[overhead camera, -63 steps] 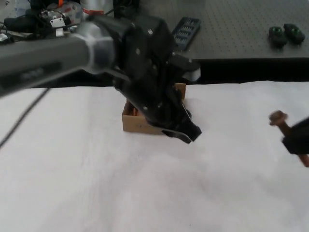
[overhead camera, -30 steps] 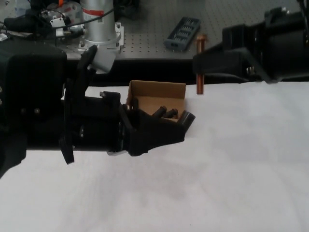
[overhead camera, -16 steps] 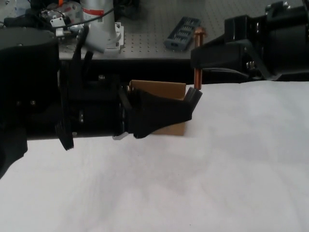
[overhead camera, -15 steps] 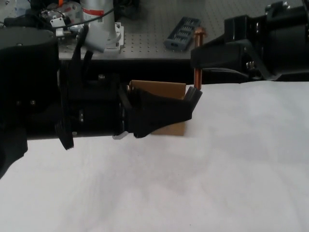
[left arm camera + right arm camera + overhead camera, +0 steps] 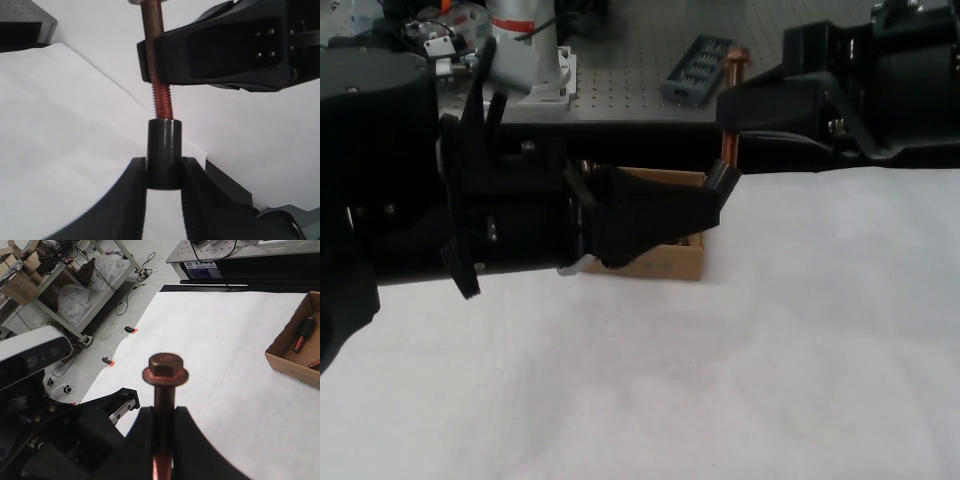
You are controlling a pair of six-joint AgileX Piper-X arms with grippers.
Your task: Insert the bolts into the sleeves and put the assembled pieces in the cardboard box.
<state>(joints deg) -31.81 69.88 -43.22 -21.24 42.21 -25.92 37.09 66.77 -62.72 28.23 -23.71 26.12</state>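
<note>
A copper bolt (image 5: 151,45) hangs upright with my right gripper (image 5: 150,62) shut on its shaft. Its threaded tip enters the top of a black sleeve (image 5: 162,152), and my left gripper (image 5: 163,172) is shut on that sleeve. In the high view the bolt (image 5: 733,95) stands above the left gripper (image 5: 717,185), just behind the cardboard box (image 5: 672,262). The right wrist view looks down on the bolt's hexagonal head (image 5: 165,369) and, farther off, the cardboard box (image 5: 287,360) with assembled pieces (image 5: 303,333) inside.
White cloth (image 5: 800,350) covers the bench around the box. Behind it lies a dark perforated table with a blue-grey rack (image 5: 697,66) and a metal post base (image 5: 525,45). The left arm's body (image 5: 420,200) hides the left side.
The left gripper with the sleeve rose and shifted toward the bolt, so the sleeve now sits under the bolt's tip. The right gripper with the bolt moved inward and rose a little.
</note>
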